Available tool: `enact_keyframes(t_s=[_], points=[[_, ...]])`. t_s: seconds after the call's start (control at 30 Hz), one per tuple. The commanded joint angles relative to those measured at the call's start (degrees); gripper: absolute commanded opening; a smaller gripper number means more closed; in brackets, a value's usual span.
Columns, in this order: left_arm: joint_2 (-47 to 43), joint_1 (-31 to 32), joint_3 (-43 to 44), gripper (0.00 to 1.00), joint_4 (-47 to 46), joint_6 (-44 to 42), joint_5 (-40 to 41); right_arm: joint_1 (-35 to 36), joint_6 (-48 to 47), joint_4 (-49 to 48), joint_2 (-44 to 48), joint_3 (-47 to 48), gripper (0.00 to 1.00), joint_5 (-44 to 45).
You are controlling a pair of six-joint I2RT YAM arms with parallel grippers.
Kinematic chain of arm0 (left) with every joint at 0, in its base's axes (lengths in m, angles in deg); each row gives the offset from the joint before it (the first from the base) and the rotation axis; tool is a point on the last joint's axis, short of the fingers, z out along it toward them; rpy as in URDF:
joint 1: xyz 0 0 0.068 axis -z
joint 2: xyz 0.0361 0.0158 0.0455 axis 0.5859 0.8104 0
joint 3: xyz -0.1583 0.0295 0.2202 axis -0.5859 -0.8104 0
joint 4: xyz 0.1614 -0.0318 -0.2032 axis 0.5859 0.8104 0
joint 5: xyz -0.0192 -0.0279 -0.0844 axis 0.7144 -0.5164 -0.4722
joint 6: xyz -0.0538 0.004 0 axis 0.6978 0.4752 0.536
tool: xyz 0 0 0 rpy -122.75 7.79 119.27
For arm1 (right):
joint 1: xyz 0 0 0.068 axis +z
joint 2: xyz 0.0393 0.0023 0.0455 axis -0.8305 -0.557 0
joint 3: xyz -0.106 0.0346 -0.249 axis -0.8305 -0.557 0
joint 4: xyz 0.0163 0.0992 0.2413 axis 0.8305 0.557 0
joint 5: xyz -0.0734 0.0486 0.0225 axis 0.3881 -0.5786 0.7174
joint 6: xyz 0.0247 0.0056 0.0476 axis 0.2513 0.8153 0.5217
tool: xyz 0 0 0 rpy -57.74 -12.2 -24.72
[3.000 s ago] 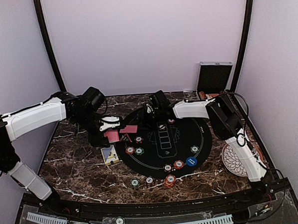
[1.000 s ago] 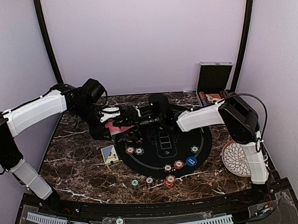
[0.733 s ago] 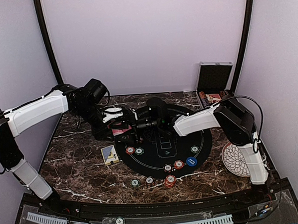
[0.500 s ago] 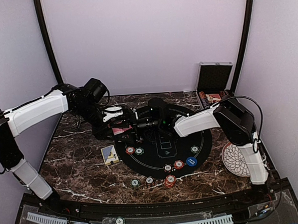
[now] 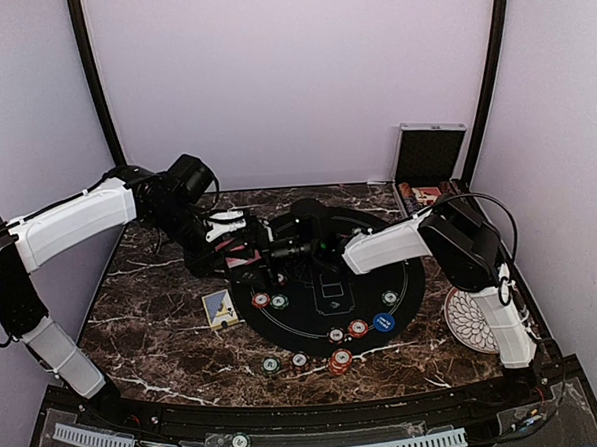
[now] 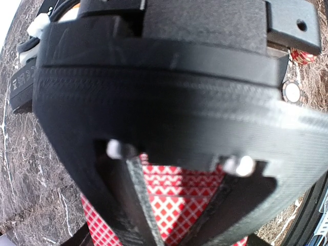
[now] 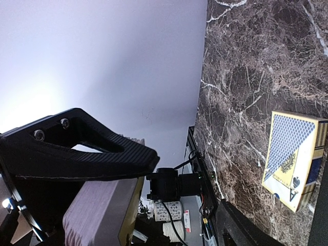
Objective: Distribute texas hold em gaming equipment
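My left gripper point(image 5: 234, 249) is shut on a stack of red-backed playing cards point(image 5: 242, 258), held above the left rim of the black round mat point(image 5: 407, 278). The left wrist view shows the red diamond card backs point(image 6: 177, 197) pinched between the two fingers. My right gripper point(image 5: 268, 253) reaches left across the mat to the cards. It is open: in the right wrist view its upper finger point(image 7: 87, 154) lies along the stack's edge point(image 7: 102, 210) and the lower finger point(image 7: 246, 230) stands well apart. Poker chips point(image 5: 270, 301) and a blue button point(image 5: 384, 322) lie on the mat.
A blue card box point(image 5: 220, 308) lies on the marble left of the mat, also in the right wrist view point(image 7: 292, 159). More chips point(image 5: 340, 362) sit near the mat's front edge. A white patterned plate point(image 5: 472, 318) is at the right, an open case point(image 5: 427, 157) at the back right.
My right gripper has swung left from the far side of the mat to the cards and narrowed a little. The left gripper, still holding the cards, shifted slightly right and up.
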Motion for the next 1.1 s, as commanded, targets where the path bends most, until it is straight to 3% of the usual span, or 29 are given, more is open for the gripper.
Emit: enact_keyframes(t_s=[0.0,0.67,1.07], points=[[-1.25,0.16,1.35,0.10,0.95,0.21,-1.03,0.44,-1.13,1.31,-0.42,0.64,0.75,2.41],[-1.66,0.12,-0.28,0.09,0.52,-1.11,1.75,-1.22,-7.29,6.86,5.98,-5.23,0.66,3.88],[-1.89,0.14,-0.85,0.09,0.51,-1.28,1.85,-1.83,-8.77,9.80,7.34,-5.42,0.67,4.41]])
